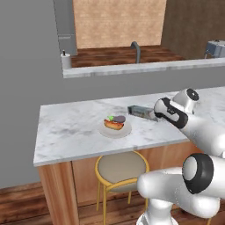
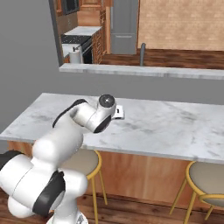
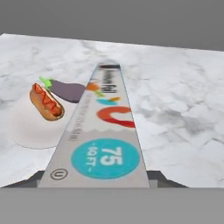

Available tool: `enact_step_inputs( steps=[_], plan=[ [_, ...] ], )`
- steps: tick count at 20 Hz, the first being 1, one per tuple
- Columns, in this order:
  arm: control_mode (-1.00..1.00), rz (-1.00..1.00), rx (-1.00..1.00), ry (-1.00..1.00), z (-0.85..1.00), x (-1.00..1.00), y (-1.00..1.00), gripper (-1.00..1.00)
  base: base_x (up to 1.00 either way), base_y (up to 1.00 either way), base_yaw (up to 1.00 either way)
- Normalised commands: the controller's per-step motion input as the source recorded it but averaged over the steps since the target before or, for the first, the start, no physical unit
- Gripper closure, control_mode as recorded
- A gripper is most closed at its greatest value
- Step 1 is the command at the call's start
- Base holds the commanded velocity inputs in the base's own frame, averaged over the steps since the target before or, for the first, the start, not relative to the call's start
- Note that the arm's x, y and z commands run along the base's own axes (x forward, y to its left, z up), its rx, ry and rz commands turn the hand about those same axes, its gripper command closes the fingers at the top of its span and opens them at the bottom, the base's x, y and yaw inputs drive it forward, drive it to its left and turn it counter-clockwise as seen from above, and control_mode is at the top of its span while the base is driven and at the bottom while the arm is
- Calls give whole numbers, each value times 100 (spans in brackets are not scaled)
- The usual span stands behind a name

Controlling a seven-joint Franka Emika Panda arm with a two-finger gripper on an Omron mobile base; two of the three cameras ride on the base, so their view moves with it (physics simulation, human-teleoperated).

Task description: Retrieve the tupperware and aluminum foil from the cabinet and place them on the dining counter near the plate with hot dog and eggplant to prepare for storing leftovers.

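Observation:
My gripper [image 1: 152, 115] is shut on the aluminum foil [image 1: 140, 111], a long slim white carton held level just over the dining counter [image 1: 70, 127]. In the hand view the aluminum foil [image 3: 103, 131] runs straight away from my gripper [image 3: 98, 180], teal end nearest, with a dark fingertip at each side. Whether the carton touches the marble I cannot tell. Just left of it sits the white plate [image 1: 105, 132] with the hot dog [image 3: 46, 103] and the eggplant [image 3: 70, 91]. The arm hides most of the carton in the right base view. The tupperware and the cabinet are out of view.
Yellow-legged stools [image 1: 121, 166] [image 2: 210, 183] stand under the counter's near edge. Behind the counter a grey wall carries a marble ledge [image 1: 132, 68] with a paper towel roll [image 1: 66, 60] and a faucet [image 1: 136, 50]. Bare marble [image 2: 175, 127] stretches to the right.

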Motion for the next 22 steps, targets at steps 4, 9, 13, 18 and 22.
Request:
enact_step_inputs(
  steps=[4,9,13,18,22],
  plan=[
    [-100,0,0,0,-60,51,0,100,0,0,0],
    [-100,0,0,1,-49,46,-1,100,0,0,0],
    [-100,0,0,3,-34,60,0,100,0,0,0],
    [-100,0,0,1,-26,45,0,-100,0,0,0],
    [-100,0,0,0,21,1,0,-100,0,0,0]
  ],
)
